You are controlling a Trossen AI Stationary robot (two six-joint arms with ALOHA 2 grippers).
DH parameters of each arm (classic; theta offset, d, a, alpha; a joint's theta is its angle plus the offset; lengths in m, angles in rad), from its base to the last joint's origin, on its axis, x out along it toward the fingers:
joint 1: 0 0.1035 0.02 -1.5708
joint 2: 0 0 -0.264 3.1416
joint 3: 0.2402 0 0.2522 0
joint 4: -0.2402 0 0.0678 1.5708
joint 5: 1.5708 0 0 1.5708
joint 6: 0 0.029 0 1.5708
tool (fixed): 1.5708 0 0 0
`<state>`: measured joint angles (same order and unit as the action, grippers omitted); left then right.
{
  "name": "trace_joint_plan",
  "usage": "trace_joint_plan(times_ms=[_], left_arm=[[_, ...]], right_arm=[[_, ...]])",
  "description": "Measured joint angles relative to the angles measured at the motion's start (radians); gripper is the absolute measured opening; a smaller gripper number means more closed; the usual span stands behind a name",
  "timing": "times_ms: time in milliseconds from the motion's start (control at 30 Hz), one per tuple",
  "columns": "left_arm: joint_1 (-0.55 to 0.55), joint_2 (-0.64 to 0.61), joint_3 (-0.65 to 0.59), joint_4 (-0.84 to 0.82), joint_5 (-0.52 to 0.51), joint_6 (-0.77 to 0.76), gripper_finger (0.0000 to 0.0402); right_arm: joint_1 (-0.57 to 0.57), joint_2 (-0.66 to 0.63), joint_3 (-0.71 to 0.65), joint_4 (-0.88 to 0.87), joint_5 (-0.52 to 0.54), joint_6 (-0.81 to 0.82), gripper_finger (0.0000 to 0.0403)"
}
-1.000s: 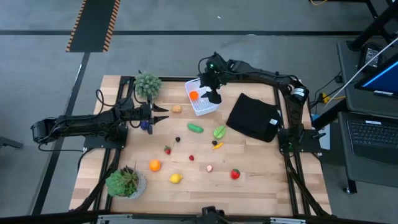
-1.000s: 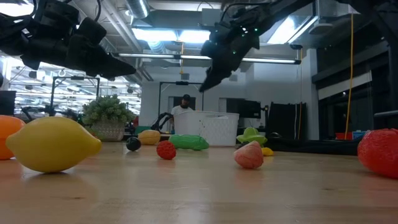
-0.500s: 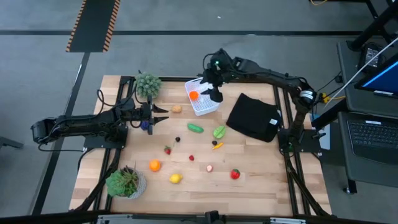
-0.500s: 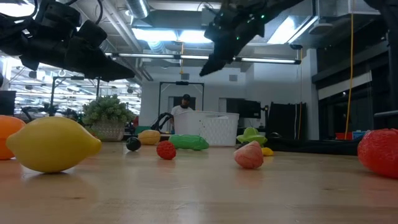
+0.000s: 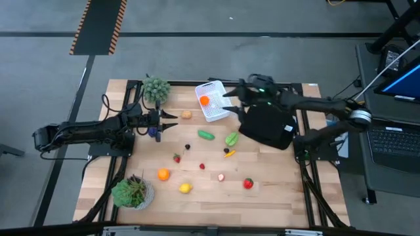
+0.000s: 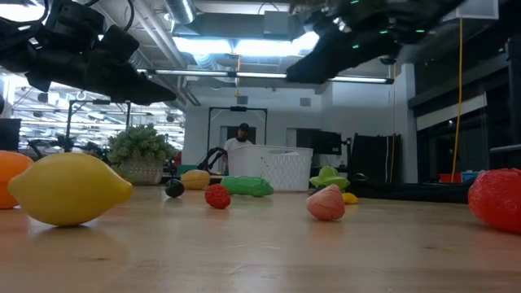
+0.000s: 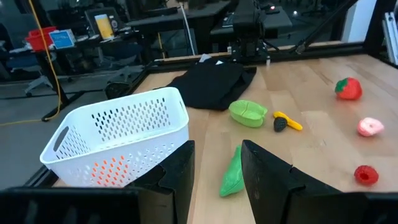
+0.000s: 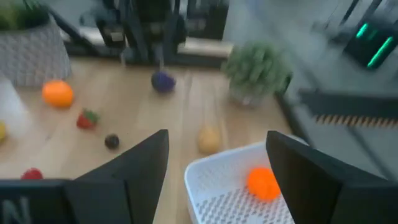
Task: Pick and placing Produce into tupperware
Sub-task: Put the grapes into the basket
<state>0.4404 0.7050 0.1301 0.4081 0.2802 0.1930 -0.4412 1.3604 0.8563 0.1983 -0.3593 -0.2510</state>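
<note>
One orange piece sits in the tupperware, just ahead of my empty, spread right gripper. Next I should swing toward the green produce on the worktop, descending squarely over it.

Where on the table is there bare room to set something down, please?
The widest bare wood is the near right corner, beyond the red strawberry and below the black cloth. A smaller free patch lies between the orange and the left gripper. It is crowded mid-table, around the green pieces and the white tub.
</note>
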Motion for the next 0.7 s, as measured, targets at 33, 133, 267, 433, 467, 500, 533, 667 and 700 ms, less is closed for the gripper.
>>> trace_joint_plan(times_ms=[33, 133, 267, 433, 467, 500, 533, 667, 700], left_arm=[[0.0, -0.001, 0.004, 0.001, 0.006, 0.0, 0.0124], [0.0, -0.006, 0.042, -0.004, 0.035, 0.002, 0.0124], [-0.001, -0.002, 0.166, -0.202, 0.042, 0.068, 0.0124], [-0.031, 0.052, 0.364, -0.628, -0.106, 0.131, 0.0124], [-0.04, 0.068, 0.398, -0.69, -0.136, 0.133, 0.0124], [-0.051, 0.085, 0.428, -0.741, -0.158, 0.133, 0.0124], [-0.063, 0.101, 0.451, -0.788, -0.175, 0.134, 0.0124], [-0.116, 0.167, 0.513, -0.906, -0.237, 0.137, 0.0124], [-0.129, 0.181, 0.521, -0.934, -0.254, 0.141, 0.0124]], right_arm=[[0.0, -0.046, -0.051, 0.048, -0.001, 0.008, 0.0271], [0.001, -0.152, -0.193, 0.164, 0.0, 0.036, 0.0271], [0.001, -0.244, -0.343, 0.26, 0.0, 0.048, 0.0271], [0.0, -0.279, -0.455, 0.345, 0.003, 0.057, 0.0271], [0.0, -0.279, -0.467, 0.369, 0.004, 0.06, 0.0271], [0.0, -0.278, -0.474, 0.373, 0.005, 0.061, 0.0271], [0.0, -0.278, -0.479, 0.37, 0.014, 0.06, 0.0271], [0.0, -0.277, -0.483, 0.372, 0.062, 0.059, 0.0271], [0.0, -0.277, -0.483, 0.372, 0.063, 0.059, 0.0271]])
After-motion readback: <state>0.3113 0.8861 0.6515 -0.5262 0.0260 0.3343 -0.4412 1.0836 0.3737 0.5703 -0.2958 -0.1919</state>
